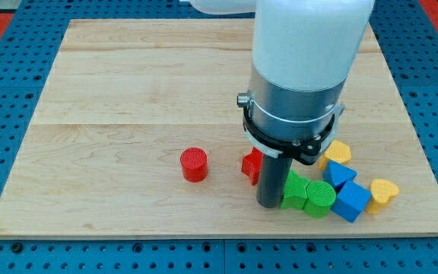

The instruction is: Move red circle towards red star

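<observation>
The red circle (194, 164) is a short red cylinder standing alone on the wooden board (128, 91), left of centre near the view's bottom. The red star (251, 164) lies to its right, partly hidden behind my rod. My tip (269, 204) rests on the board just right of and below the red star, touching or nearly touching the green blocks. The tip is well to the right of the red circle, with the star between them.
A cluster sits right of my tip: a green block (296, 189), a green cylinder (319, 199), two blue blocks (341, 174) (351, 202), and two yellow blocks (338, 151) (384, 192). The arm's large body hides the board's upper right.
</observation>
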`<state>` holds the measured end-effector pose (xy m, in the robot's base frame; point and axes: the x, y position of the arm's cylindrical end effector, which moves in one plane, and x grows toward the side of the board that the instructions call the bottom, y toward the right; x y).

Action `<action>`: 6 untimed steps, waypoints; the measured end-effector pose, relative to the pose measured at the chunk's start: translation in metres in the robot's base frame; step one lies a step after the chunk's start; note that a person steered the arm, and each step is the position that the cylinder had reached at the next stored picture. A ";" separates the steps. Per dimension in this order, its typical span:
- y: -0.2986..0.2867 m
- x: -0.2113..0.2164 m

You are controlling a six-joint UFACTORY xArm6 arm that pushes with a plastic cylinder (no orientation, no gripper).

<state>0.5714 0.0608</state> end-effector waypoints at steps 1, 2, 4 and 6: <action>-0.020 0.003; -0.090 0.004; -0.181 -0.039; -0.096 -0.063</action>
